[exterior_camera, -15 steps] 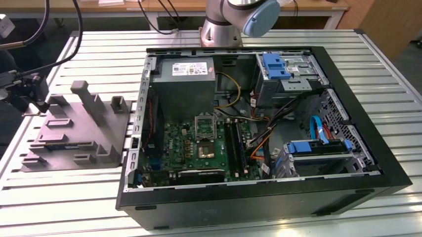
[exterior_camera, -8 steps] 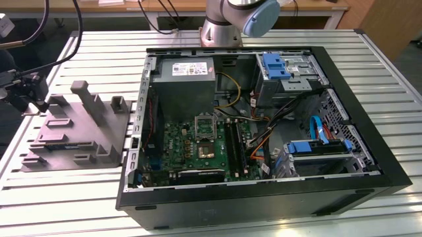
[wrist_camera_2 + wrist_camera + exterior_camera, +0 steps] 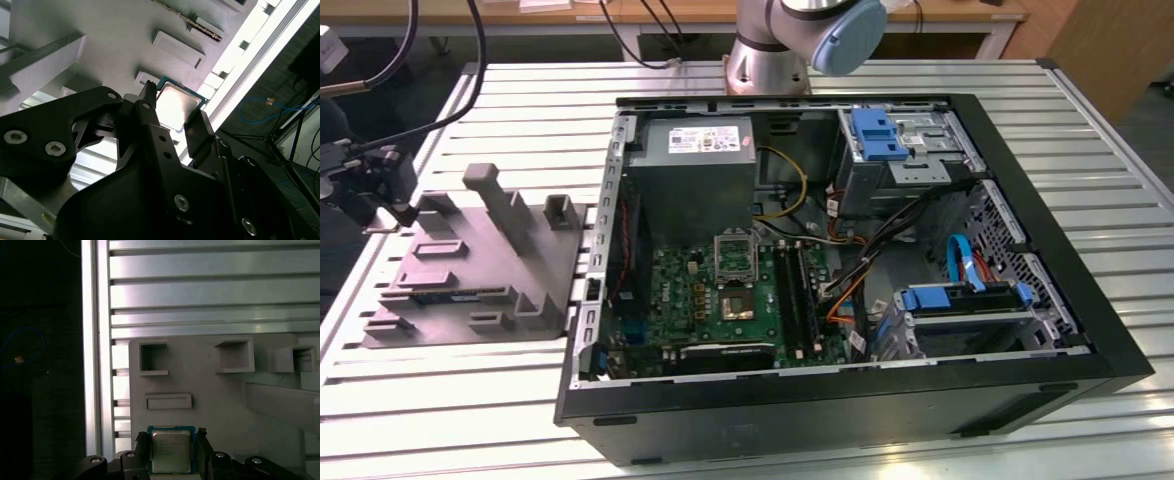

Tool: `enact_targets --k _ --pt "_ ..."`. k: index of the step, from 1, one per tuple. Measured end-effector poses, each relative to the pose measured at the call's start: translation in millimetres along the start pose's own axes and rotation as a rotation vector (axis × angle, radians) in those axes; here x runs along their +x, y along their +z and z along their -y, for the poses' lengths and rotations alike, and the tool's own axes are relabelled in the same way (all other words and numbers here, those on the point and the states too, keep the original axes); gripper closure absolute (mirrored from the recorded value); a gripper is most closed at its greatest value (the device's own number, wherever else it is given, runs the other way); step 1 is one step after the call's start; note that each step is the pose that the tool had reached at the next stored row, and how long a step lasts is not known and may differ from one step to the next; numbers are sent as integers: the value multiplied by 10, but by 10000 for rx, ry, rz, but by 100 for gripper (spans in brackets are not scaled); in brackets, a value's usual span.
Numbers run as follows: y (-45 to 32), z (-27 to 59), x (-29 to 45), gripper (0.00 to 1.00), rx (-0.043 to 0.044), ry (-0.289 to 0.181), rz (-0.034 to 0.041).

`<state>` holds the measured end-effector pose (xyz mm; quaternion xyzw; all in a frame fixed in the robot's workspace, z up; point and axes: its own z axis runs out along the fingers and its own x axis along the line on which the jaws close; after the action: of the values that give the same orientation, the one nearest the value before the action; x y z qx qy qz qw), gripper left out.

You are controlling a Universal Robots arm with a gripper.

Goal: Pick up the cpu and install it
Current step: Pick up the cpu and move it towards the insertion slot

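Silvery-grey metal tops the small, flat, square cpu [image 3: 170,454], which has a thin blue-green rim and is held above the grey moulded plastic tray [image 3: 220,405]. It is near the tray edge that runs beside the side rail of the slatted aluminium surface [image 3: 200,290]. The same chip shows brightly lit in the second wrist view [image 3: 177,106].

The black two-fingered end effector [image 3: 171,434] is holding the chip. Its fingers [image 3: 142,449] are closed on it, one on either side of the cpu and against its opposite edges. The chip is lifted clear of the tray.

Near the cpu the tray carries several square recessed pockets [image 3: 153,359] and a shallow raised rectangular block [image 3: 168,401].

In the exterior view the tray [image 3: 467,270] lies at the exterior view's left on the surface. To its right, just beside it, the black computer tower case [image 3: 1041,340] lies open on its side. Inside the case are the green motherboard [image 3: 700,295] and the long black memory sticks [image 3: 790,290], well apart from the cpu. The grey and blue arm base [image 3: 781,45] stands on the far side of the case.
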<state>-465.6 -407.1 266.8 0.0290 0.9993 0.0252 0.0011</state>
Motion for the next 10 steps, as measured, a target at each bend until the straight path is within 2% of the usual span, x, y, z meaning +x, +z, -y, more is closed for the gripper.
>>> enact_targets --k 10 --pt "-33 -2 0 53 0 0 1"
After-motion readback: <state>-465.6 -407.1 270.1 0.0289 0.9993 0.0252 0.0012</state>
